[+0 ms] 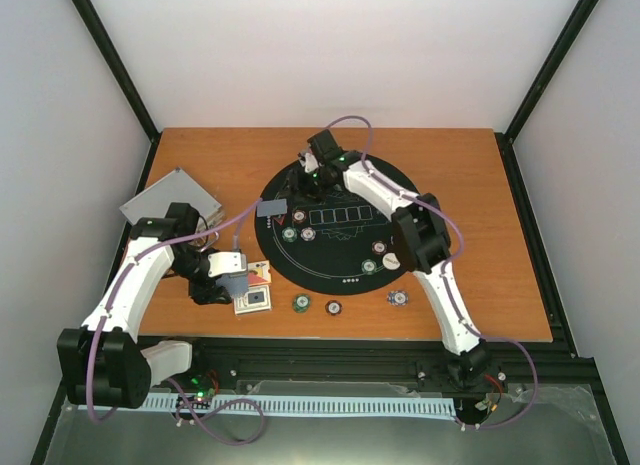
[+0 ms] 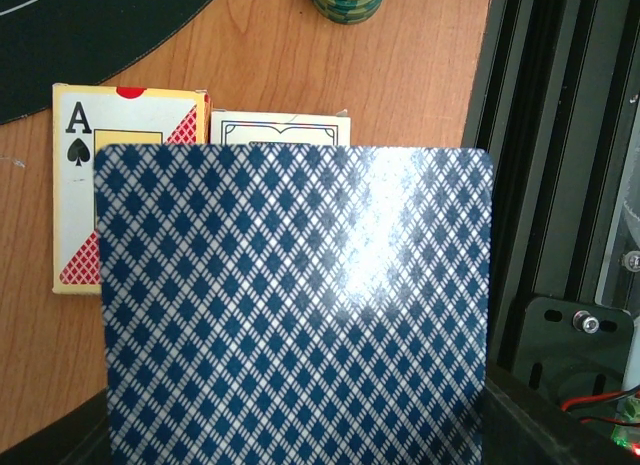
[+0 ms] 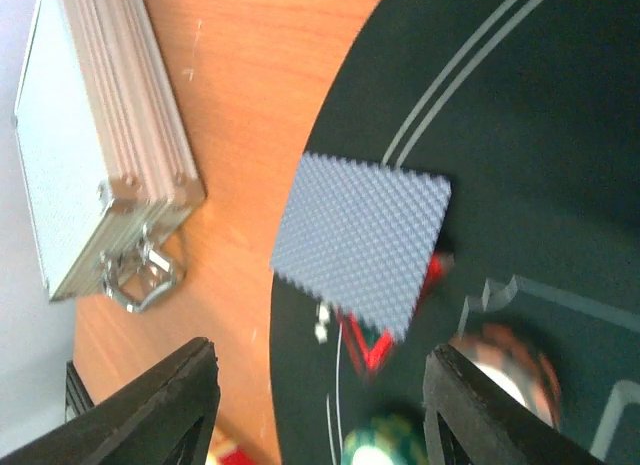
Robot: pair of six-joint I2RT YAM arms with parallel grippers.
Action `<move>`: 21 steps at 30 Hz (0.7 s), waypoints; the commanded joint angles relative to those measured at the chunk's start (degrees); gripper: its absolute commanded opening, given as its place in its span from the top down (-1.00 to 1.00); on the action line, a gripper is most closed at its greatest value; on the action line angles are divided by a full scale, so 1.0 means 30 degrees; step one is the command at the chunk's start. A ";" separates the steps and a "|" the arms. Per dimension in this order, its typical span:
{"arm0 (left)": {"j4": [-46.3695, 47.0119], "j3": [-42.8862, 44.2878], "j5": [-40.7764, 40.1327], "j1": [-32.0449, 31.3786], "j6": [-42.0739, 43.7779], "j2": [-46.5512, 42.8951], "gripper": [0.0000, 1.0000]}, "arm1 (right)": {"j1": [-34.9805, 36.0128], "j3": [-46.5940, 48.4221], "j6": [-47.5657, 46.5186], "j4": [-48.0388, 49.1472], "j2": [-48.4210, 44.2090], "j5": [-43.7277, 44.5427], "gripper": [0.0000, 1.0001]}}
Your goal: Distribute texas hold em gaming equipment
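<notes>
Aluminium case [image 3: 60,155] seems shut; card box [image 2: 78,200] behind held card [image 2: 300,305].

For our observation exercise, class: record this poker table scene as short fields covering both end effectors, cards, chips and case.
Left end effector: holding blue-backed card flat, near card boxes
Right end effector: open, over face-down card on black mat
Chips off mat: green chip stack, brown chip, blue-white chip, near table edge
Silver case: on table, left of mat

A robotics lab cell — white panels [image 1: 330,55] and black frame posts [image 1: 109,55] enclose a wooden table [image 1: 450,165], with a left arm [image 1: 125,285] and right arm [image 1: 450,305] bolted to a black rail [image 1: 350,365].
</notes>
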 commanded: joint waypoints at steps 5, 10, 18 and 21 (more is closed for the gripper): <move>-0.0516 0.0677 0.0497 -0.0059 -0.0242 -0.0251 0.98 | 0.0771 -1.1333 0.1739 0.6166 -0.8381 -0.0825 -0.20; -0.0434 0.0887 0.0715 -0.0046 -0.0429 0.0096 0.98 | 0.2974 -1.8666 0.4718 1.2639 -1.3427 -0.1395 -0.28; -0.0342 0.1039 0.0783 -0.0056 -0.0621 0.0326 0.98 | 0.6558 -2.4102 0.8520 1.8758 -1.6754 -0.0370 -0.39; -0.0424 0.1169 0.0839 -0.0040 -0.0679 0.0352 0.98 | 0.7428 -2.4254 0.8796 1.9337 -1.6550 -0.0139 -0.40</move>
